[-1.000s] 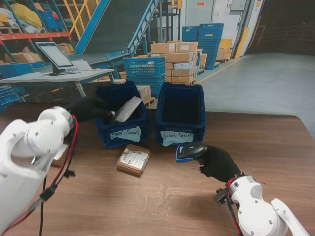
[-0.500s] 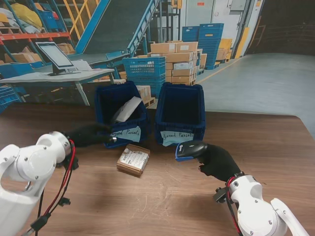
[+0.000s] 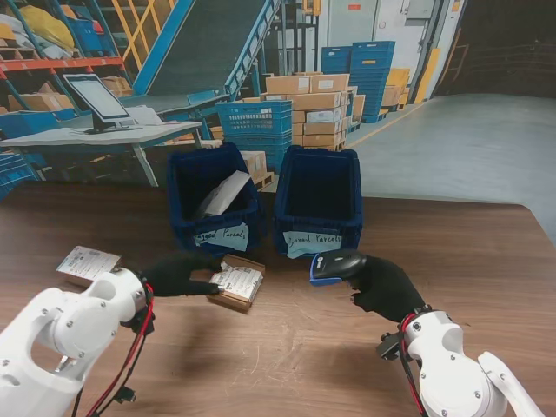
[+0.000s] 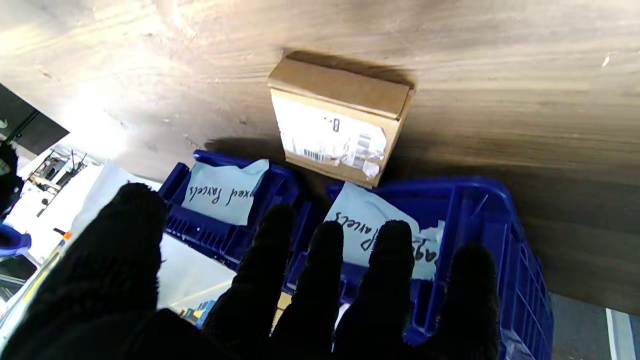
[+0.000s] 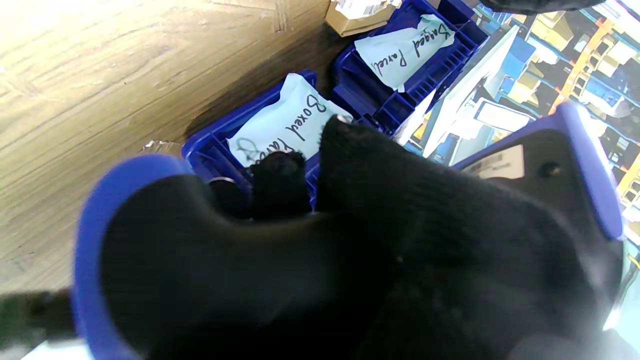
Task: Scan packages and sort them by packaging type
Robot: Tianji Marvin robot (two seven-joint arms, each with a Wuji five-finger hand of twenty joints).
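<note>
Fingers (image 4: 320, 280) of our left hand (image 3: 178, 272) are spread and hold nothing, their tips at the small cardboard box (image 3: 236, 282) on the table (image 3: 469, 261). Our right hand (image 3: 388, 289) is clamped on the scanner (image 3: 334, 265). Beyond both hands sit the bagged-parcels bin (image 3: 213, 228) and the boxed-parcels bin (image 3: 320, 228).
</note>
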